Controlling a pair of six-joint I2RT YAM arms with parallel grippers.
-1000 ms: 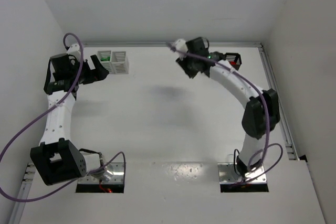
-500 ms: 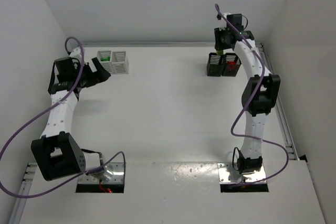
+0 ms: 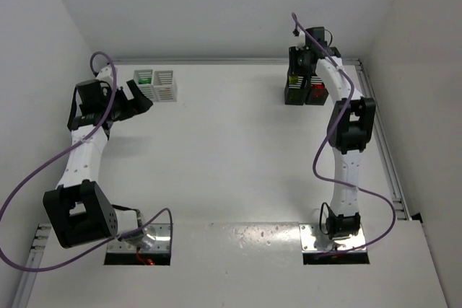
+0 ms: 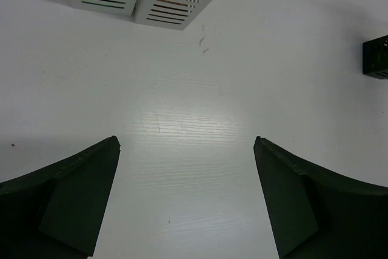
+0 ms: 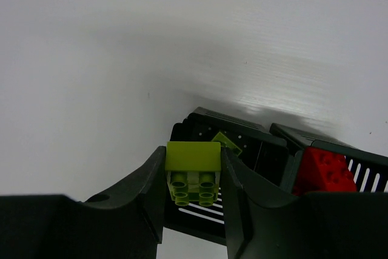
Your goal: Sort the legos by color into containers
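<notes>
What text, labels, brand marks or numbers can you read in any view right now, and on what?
None: no view shows a readable word, number, logo or sign.
white bins: plain slats, no label.
black bins: no label visible.
lime green brick in the right gripper: bare studs, no lettering legible.
red brick: no lettering legible.

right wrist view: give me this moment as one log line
right pincer: shut on lime brick | place: above black bin | left pincer: open, empty
</notes>
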